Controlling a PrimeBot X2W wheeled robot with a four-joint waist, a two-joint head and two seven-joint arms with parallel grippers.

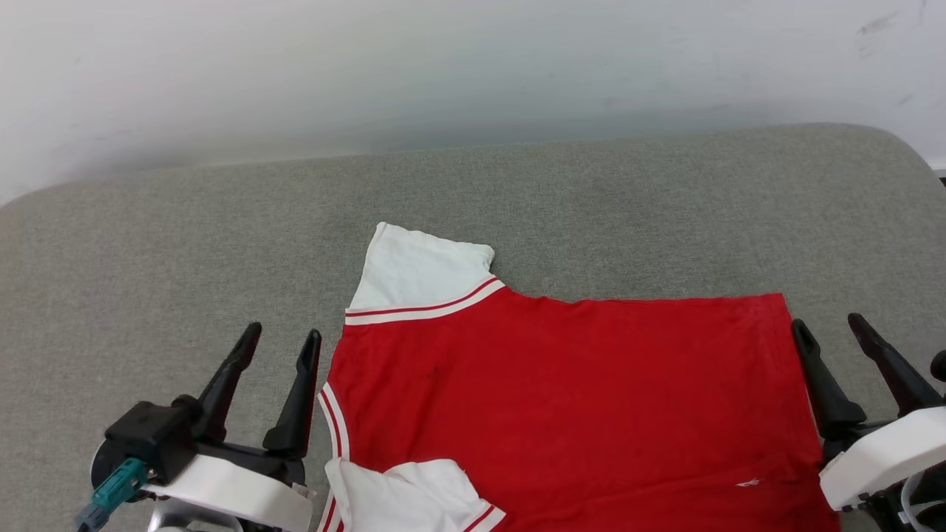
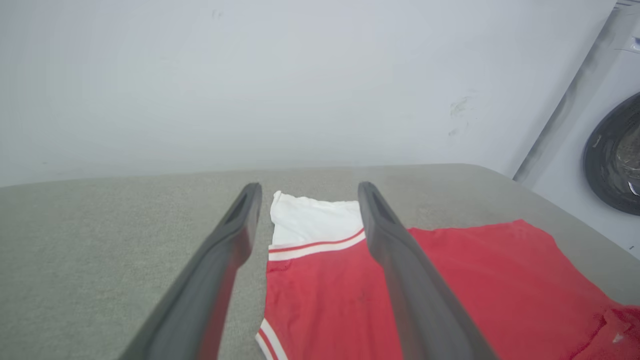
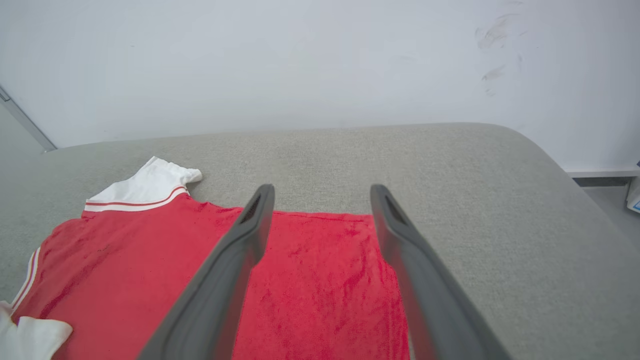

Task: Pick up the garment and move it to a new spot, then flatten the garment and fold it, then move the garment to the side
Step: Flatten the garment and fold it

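A big, soft grey cloth-covered top (image 1: 185, 244) with round corners fills the space in front of the robot. Behind it is a plain white wall (image 1: 443, 66). In the left wrist view, a white washing machine with a dark round door (image 2: 612, 155) stands off past the top's far right corner.

The red jersey T-shirt with white short sleeves (image 1: 562, 391) lies spread flat on the near middle of the top, with its neck end to the left. One white sleeve (image 1: 421, 270) points at the wall. The other sleeve (image 1: 403, 491) lies crumpled at the near side.

The left gripper (image 1: 284, 334) is by the neck end. The right gripper (image 1: 828, 324) is by the straight hem edge. Both have their fingers spread wide and hold nothing.

Bare grey lies wide to the left, and between the shirt and the wall.
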